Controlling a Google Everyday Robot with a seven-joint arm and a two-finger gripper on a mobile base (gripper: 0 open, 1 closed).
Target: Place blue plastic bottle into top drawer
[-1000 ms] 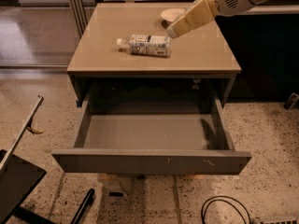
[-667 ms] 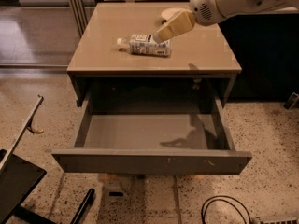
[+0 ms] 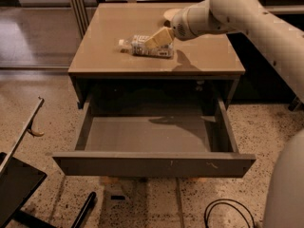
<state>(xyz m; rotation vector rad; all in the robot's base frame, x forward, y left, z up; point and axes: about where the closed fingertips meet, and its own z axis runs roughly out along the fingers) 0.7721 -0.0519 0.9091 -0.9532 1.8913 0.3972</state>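
- Speckled floor (image 3: 266, 127) rings the bench (image 3: 204, 61); a black cable (image 3: 228, 212) lies near me on the right, beyond the drawer front.
- I see the top drawer (image 3: 152, 164) pulled out toward me, its grey interior exposed below the bench's near edge.
- The blue plastic bottle (image 3: 140, 45) lies on its side mid-bench, white cap pointing left, set back from every edge.
- The gripper (image 3: 160, 36) sits at the bottle's right end; I cannot tell whether it is open or closed.
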